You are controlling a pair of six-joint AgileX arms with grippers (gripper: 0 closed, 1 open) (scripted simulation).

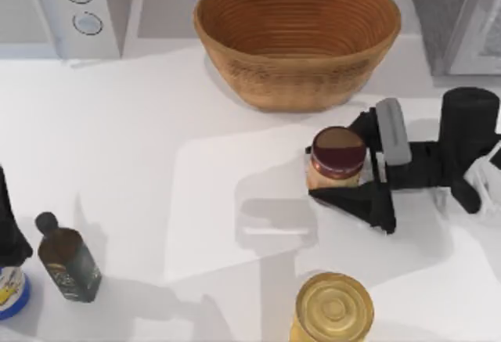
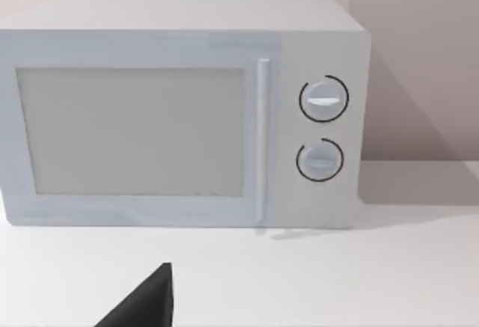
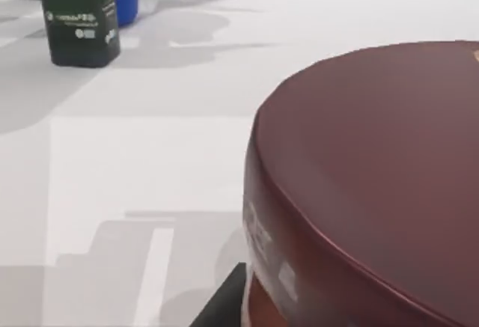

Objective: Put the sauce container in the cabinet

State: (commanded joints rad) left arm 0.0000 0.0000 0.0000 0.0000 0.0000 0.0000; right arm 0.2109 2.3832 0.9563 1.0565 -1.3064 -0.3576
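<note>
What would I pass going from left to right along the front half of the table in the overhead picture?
Blue-and-white round container at the edge → dark glass bottle with a round stopper → large gold-lidded jar → small maroon-lidded glass jar with an orange label → the right arm's black hand around that jar.

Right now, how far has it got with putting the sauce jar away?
Early stage. The right gripper has reached the jar, its jaws either side of it, though a firm grip can't be confirmed. The jar stands on the table. Lifting and placing it in the cabinet remain. The left arm waits at the left edge.
</note>
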